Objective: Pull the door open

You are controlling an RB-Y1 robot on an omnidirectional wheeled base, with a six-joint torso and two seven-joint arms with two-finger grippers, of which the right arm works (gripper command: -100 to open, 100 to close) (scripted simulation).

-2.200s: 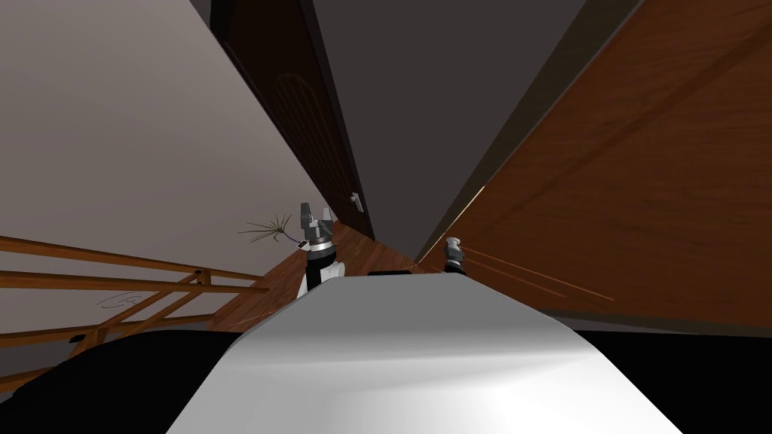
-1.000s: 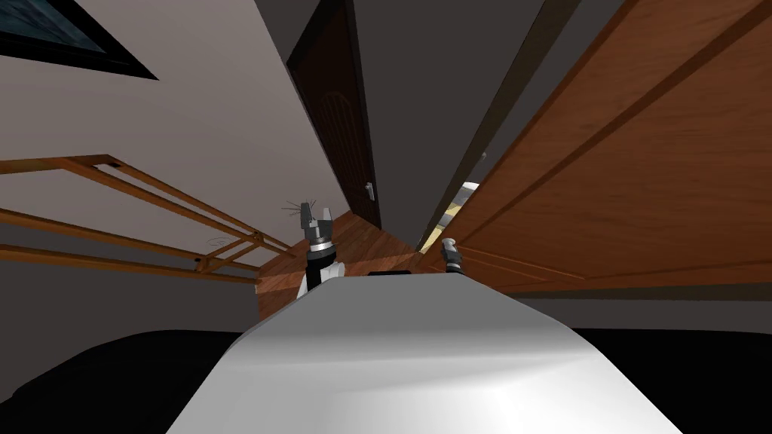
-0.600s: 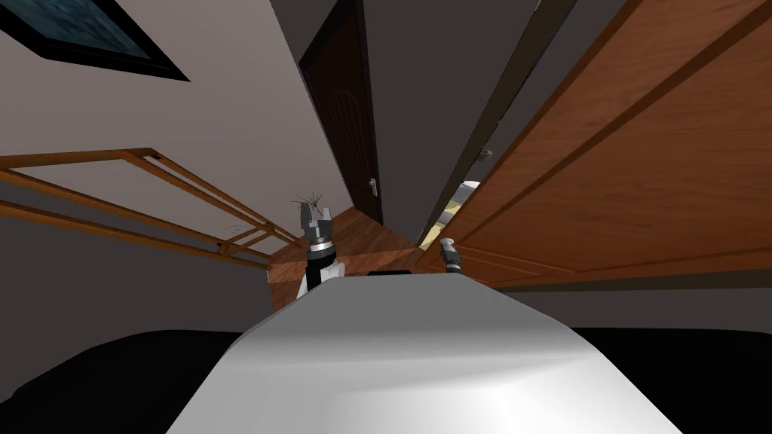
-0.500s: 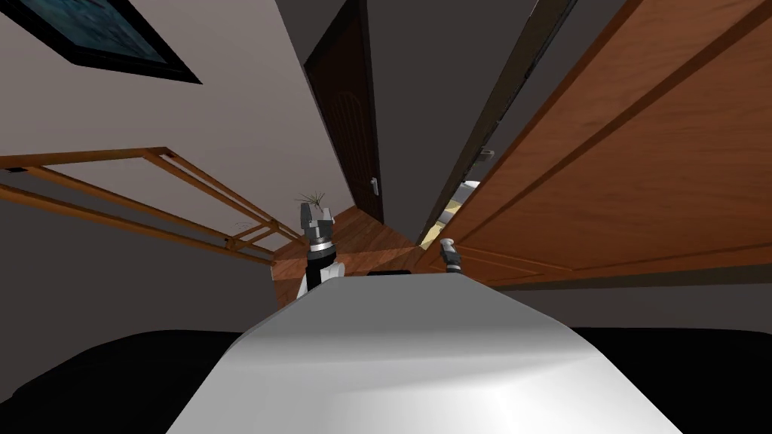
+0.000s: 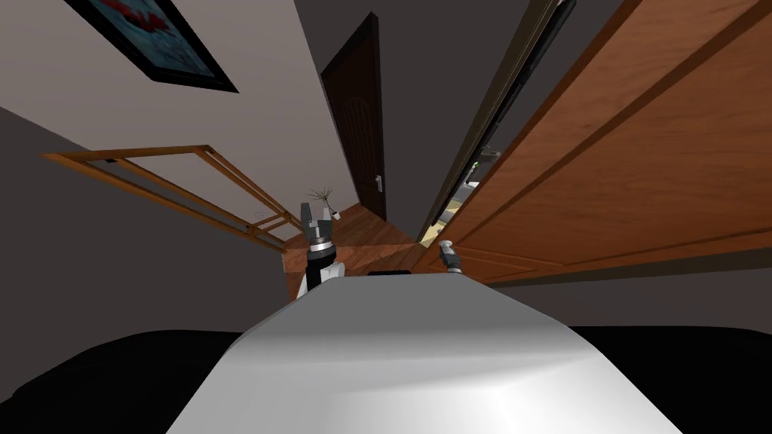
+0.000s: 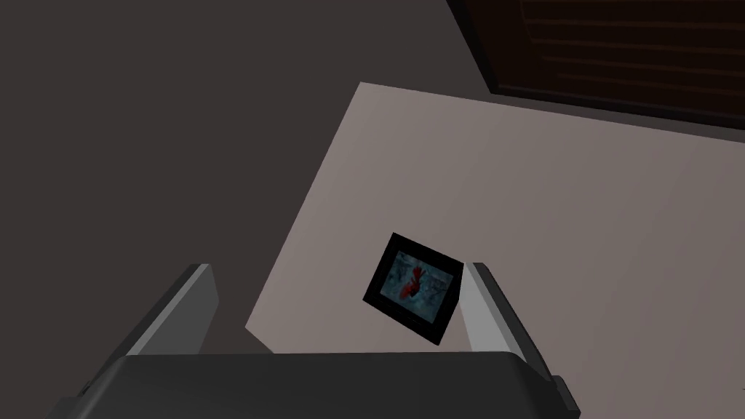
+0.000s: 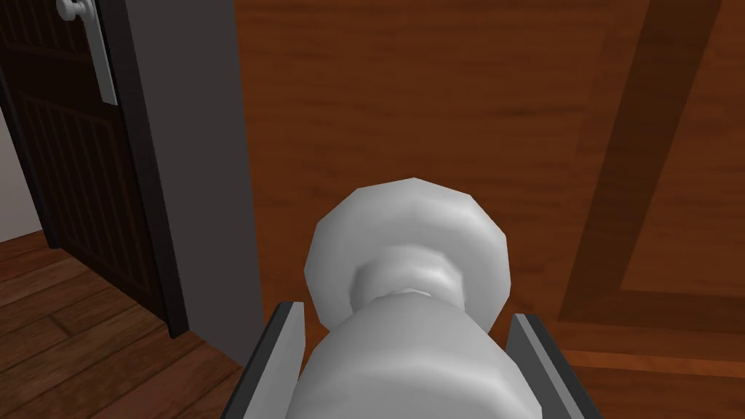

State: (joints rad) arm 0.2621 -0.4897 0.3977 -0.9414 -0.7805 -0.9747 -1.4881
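Clamping the rounded pale grey knob (image 7: 407, 233) on the brown wooden door (image 7: 451, 94), your right gripper (image 7: 405, 311) is squeezing it; your left gripper (image 6: 338, 268) is hanging open, empty.

— How does the left side stand?
— The left forearm (image 5: 317, 270) rises upright just off the chest's left edge, with the left gripper (image 5: 317, 217) at its top pointing upward. Its fingers (image 6: 190, 305) stand wide apart, with nothing between them.
— And the right?
— The right gripper (image 5: 447, 247) sits lower, reaching forward and tilted slightly to the left. Its fingers (image 7: 287, 342) press either side of the white door knob (image 7: 407, 240), one on each flank of its neck.
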